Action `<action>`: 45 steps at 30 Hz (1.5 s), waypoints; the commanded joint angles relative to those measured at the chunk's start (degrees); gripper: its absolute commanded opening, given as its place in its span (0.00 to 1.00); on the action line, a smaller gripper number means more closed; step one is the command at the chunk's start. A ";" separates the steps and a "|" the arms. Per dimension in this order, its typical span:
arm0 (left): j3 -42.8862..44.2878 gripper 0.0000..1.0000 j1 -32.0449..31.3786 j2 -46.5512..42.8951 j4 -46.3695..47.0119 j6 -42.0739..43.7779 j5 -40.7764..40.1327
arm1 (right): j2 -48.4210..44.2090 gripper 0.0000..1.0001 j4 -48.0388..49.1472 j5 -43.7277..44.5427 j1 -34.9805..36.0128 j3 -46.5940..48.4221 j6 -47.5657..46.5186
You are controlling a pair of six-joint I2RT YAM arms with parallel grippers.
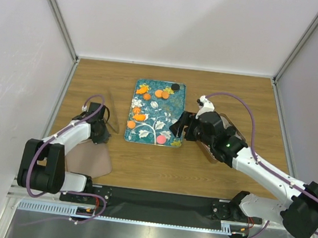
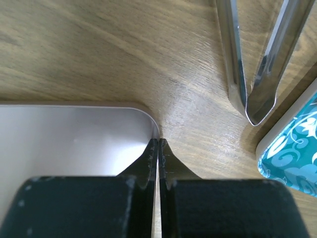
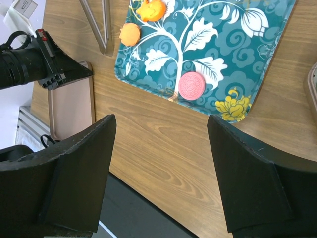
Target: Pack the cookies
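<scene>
We find the cookies (image 1: 158,93) lying loose on the teal tray (image 1: 174,115) in the middle of the tabletop (image 1: 237,88): several orange ones and a black cookie (image 1: 175,87) toward the far end, and a pink cookie (image 3: 191,85) close to the near edge. The right fingers (image 3: 74,163) stand wide apart with nothing between them, hanging over the tray's right edge toward its near corner, the pink cookie a little ahead of them. The left fingers (image 2: 148,163) are pressed together on the thin rim of a pale pink flat container (image 2: 74,144) lying left of the tray, with metal tongs (image 2: 247,74) between the two. We judge the cookies light, stiff and thin (whether brittle we cannot tell), and apt to skid on the glossy tray. Lying flat, they offer only their edge, so we would straddle one low and pinch gently across its width.
</scene>
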 commanded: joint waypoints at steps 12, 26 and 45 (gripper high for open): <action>10.53 0.00 0.27 -6.14 -10.18 4.95 0.43 | 1.63 0.80 4.81 -10.13 0.05 2.07 -1.24; 16.41 0.00 -7.55 -11.34 -14.66 -2.43 3.08 | 16.13 0.81 23.97 -24.40 11.11 5.49 -2.83; 27.32 0.00 -20.12 -6.34 -15.11 -11.48 2.73 | 33.19 0.78 37.78 -14.30 16.13 10.86 2.35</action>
